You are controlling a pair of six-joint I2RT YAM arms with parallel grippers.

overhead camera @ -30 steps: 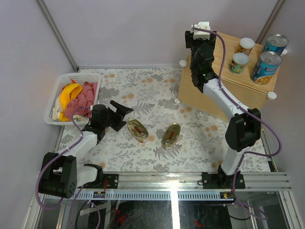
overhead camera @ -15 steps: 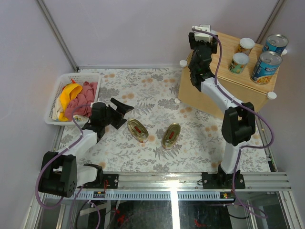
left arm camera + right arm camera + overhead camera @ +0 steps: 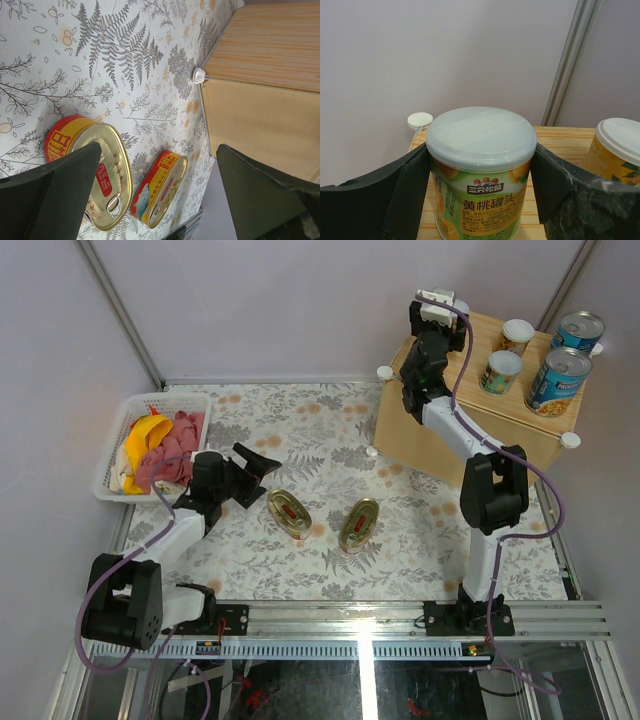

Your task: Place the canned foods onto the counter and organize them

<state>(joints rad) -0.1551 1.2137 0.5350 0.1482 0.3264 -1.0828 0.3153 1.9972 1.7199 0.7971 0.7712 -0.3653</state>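
Note:
The counter (image 3: 505, 415) is a light wooden box at the right rear. On it stand two blue-labelled cans (image 3: 558, 380) and two small pale-lidded cans (image 3: 501, 370). My right gripper (image 3: 437, 318) is over the counter's far left corner, shut on a third small can (image 3: 481, 170) with a green-yellow label, held upright; that can is mostly hidden in the top view. Two flat oval gold tins (image 3: 289, 512) (image 3: 359, 524) lie on the floral mat. My left gripper (image 3: 256, 472) is open and empty just left of them; the left wrist view shows both tins (image 3: 95, 175) (image 3: 160, 187) and the counter (image 3: 260, 100).
A white plastic basket (image 3: 112, 452) with coloured cloths stands at the left edge behind the left arm. White round caps mark the counter's corners (image 3: 570, 440) (image 3: 420, 119). Another small can (image 3: 617, 145) stands right of the held one. A wall lies close behind the counter.
My right gripper has moved right and back over the counter's far left corner with the small can. The left arm and the oval tins have barely moved.

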